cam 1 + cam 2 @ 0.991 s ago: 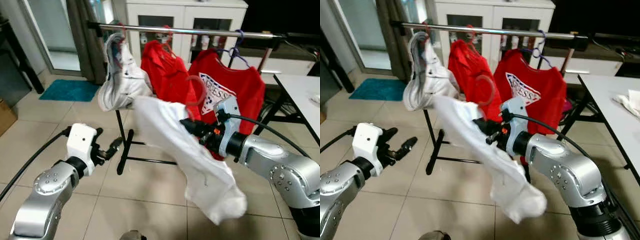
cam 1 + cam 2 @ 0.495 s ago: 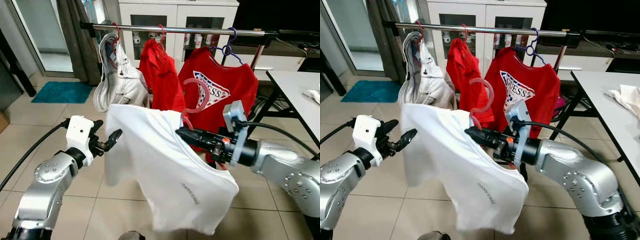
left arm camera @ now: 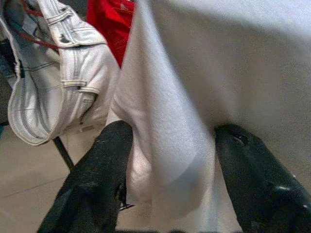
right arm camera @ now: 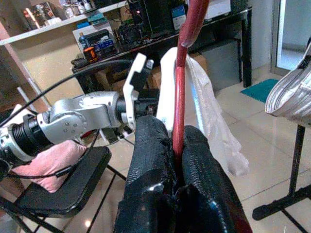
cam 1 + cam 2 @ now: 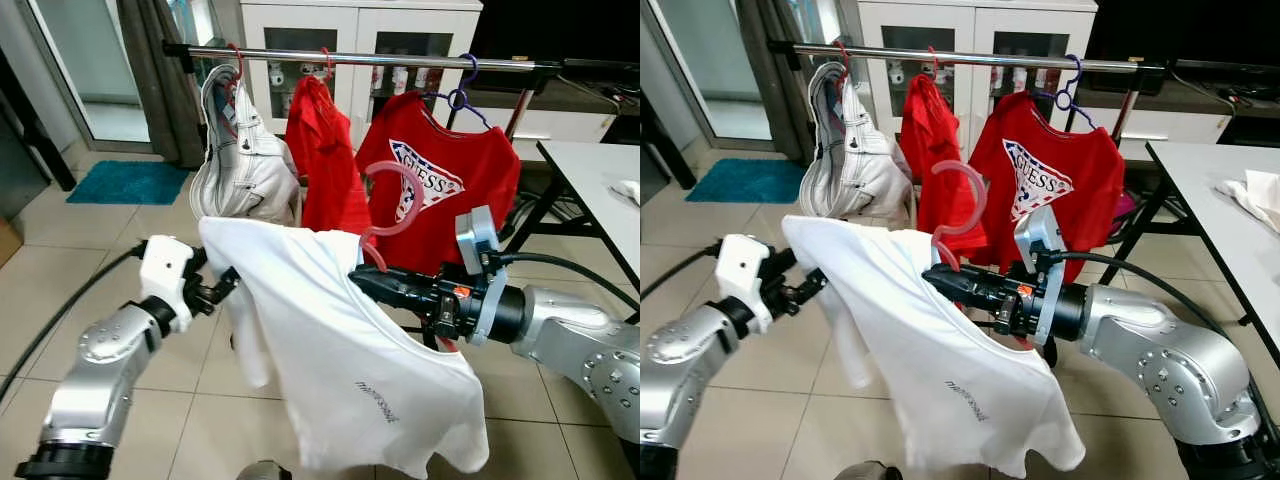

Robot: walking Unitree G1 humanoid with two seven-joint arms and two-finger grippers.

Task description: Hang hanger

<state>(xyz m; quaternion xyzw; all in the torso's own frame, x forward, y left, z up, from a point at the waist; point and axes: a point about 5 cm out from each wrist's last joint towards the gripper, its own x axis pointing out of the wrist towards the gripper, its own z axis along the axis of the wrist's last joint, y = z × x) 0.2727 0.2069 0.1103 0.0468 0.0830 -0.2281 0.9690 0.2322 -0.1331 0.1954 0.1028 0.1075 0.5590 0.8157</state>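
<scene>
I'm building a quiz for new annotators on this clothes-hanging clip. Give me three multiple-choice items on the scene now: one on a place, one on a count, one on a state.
1. Where is the pink hanger?
A. hooked on the rail
B. held below the rail
C. on the floor

2. How many red shirts hang on the rail?
A. one
B. two
C. four

3. What is the right end effector doing?
A. pinching the hanger's stem
B. hanging open and idle
C. gripping the rail

Answers:
1 B, its hook sits in front of the red shirts, under the rail.
2 B, two red shirts hang beside a pair of white jeans.
3 A, the right wrist view shows the stem clamped between its fingers, with the white T-shirt draped on it.
</scene>
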